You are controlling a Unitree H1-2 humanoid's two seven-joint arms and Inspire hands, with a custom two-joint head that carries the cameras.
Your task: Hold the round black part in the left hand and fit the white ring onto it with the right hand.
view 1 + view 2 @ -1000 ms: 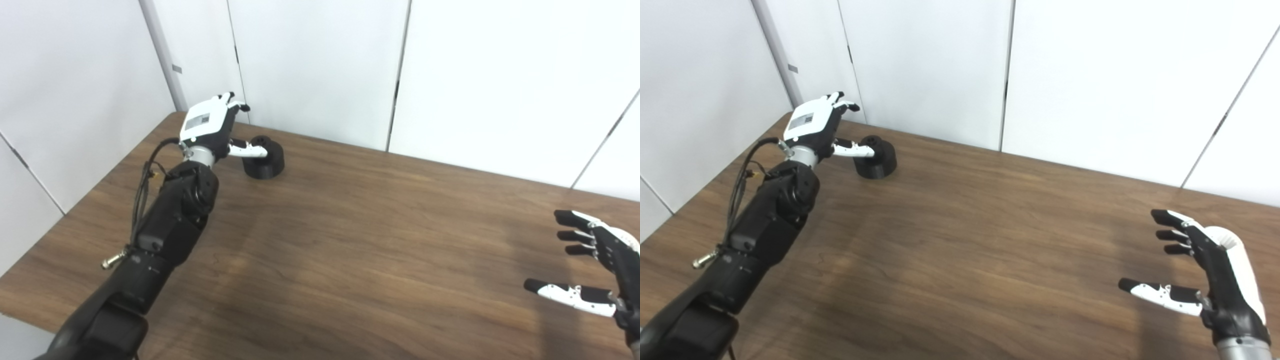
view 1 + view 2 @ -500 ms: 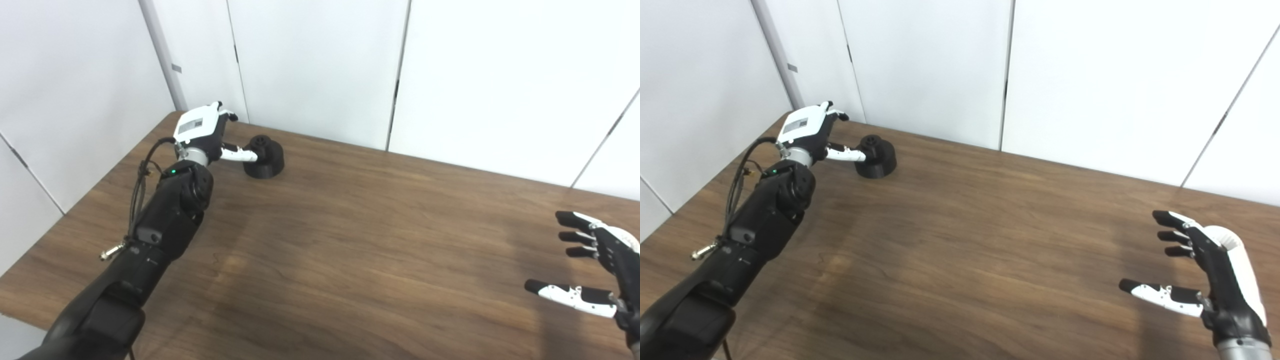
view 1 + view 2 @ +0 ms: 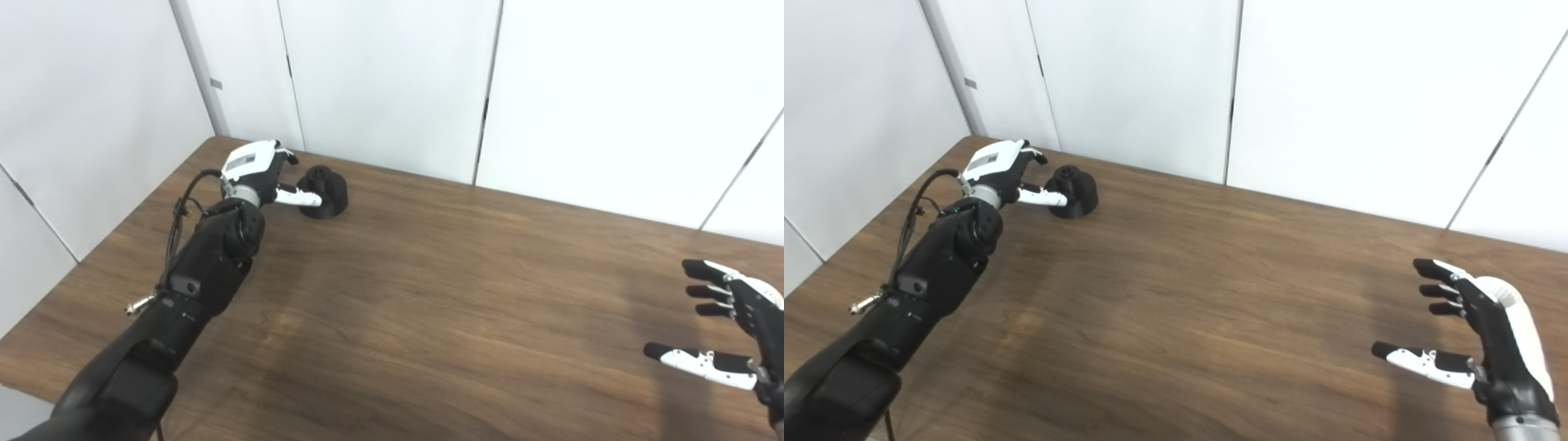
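The round black part (image 3: 324, 193) is sitting on the wooden table (image 3: 429, 294), far toward 11 o'clock of the table top and near the back edge. It is appearing slightly tilted, with a small raised knob on its top turning toward the left, and a wider round body under it.

The left hand (image 3: 260, 171) is reaching at this part from the 9 o'clock side. Its white back is facing up, and the long dark arm is coming from the bottom-left corner with a black cable looping beside the wrist. The thumb (image 3: 298, 196) is stretching out along the near side of the part and is looking to touch it low on the body. The other fingers are staying open near the knob, and they are not pressing on it. So the hand is open beside the part, and is not holding it.

The right hand (image 3: 1476, 343) is hovering over the table at about 4 o'clock, well apart from the part. It is about half open, with fingers spreading and pointing to the left, thumb standing apart below them, and it is holding nothing.

White wall panels (image 3: 392, 79) are standing behind the table.
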